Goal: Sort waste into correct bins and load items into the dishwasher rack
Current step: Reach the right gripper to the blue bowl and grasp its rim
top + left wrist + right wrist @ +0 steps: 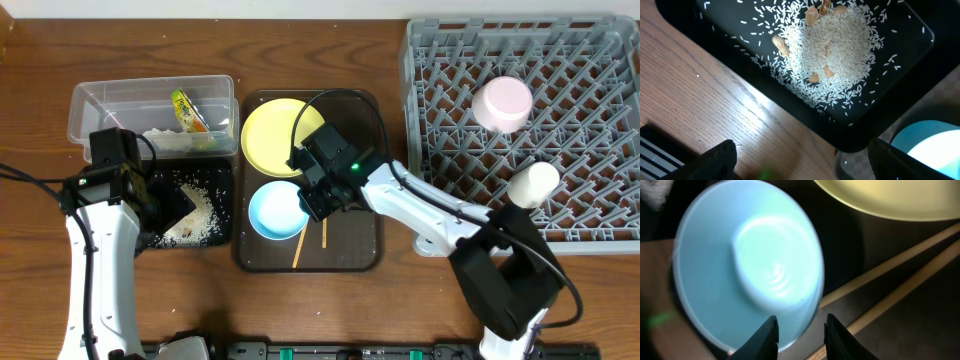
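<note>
Table: wooden table (40, 60) carries one dishwasher rack (590, 120), one clear tub (100, 105) and one black tray (224, 180).
Dishes: one pink bowl (502, 103) and one white cup (533, 184) sit in the rack. One yellow plate (270, 135), one blue bowl (275, 212) and two chopsticks (298, 248) lie on the serving tray (360, 250).
Right hand (801, 335): astride the blue bowl's rim, bowl spreading toward 11 o'clock. Cannot tell whether it pinches.
Left hand (805, 160): open, with rice (835, 50) at 12 o'clock.
Crowding: yellow plate at 1 o'clock, chopsticks at 3.

Overhead, the light was bright and even, and the bowl (277, 211) cast only a faint shadow. In the right wrist view the bowl (747, 265) was smeared by blur, with white glare at its middle; the chopsticks (890, 282) right of it looked soft. In the left wrist view the bowl (932, 147) was washed out, the rice (835, 55) up-left of it was sharp, and the table (715, 100) left of it gleamed.
</note>
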You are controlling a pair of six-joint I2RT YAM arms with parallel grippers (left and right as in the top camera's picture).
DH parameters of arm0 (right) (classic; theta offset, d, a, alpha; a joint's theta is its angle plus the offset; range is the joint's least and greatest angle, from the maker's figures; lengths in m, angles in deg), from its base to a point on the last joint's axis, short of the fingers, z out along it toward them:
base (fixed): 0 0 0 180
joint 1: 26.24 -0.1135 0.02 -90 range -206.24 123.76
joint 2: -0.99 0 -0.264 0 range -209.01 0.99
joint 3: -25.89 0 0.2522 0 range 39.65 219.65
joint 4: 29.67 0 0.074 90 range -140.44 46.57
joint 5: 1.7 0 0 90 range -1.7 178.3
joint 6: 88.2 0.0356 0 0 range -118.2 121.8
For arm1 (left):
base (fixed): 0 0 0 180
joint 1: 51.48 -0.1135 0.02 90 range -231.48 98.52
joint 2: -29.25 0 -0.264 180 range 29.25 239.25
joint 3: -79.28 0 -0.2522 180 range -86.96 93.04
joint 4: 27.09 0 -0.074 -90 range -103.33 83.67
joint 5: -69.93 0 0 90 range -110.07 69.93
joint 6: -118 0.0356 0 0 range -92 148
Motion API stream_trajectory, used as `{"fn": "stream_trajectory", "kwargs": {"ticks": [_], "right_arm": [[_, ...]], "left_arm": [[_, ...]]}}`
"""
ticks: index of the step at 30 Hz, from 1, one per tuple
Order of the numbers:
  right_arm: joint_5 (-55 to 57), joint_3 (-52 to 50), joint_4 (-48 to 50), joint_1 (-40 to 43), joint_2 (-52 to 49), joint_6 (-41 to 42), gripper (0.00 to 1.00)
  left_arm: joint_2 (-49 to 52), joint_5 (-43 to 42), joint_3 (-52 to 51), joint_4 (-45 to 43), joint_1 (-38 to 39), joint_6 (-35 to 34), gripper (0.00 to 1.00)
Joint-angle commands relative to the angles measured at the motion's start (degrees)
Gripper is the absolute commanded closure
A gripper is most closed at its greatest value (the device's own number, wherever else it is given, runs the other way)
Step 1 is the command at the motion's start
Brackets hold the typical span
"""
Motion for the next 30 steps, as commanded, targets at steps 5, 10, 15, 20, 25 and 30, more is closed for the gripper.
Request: {"fn": "stream_trajectory", "kwargs": {"ticks": [5, 10, 15, 20, 25, 30], "right_arm": [[4.83, 0.04, 1.38, -0.63, -2.78, 6.23, 0.86], [5.4, 0.04, 1.46, -0.63, -2.78, 6.21, 0.92], [3.23, 0.04, 1.42, -1.05, -2.78, 6.21, 0.92], [3.26, 0.04, 1.4, -1.42, -2.78, 6.21, 0.97], [3.23, 0.04, 1.4, -1.42, -2.75, 6.21, 0.99], [3.26, 0.24, 1.36, -0.52, -0.61, 4.81, 0.99]], "left_arm": [[-0.39, 0.9, -0.39, 0.42, -0.24, -0.5, 0.14], [-0.42, 0.9, -0.39, 0.39, -0.24, -0.5, 0.14], [-0.42, 0.9, -0.39, 0.39, -0.24, -0.5, 0.14], [-0.42, 0.9, -0.39, 0.37, -0.24, -0.5, 0.14], [-0.42, 0.9, -0.39, 0.37, -0.24, -0.5, 0.13], [-0.39, 0.9, -0.39, 0.37, -0.24, -0.5, 0.14]]}}
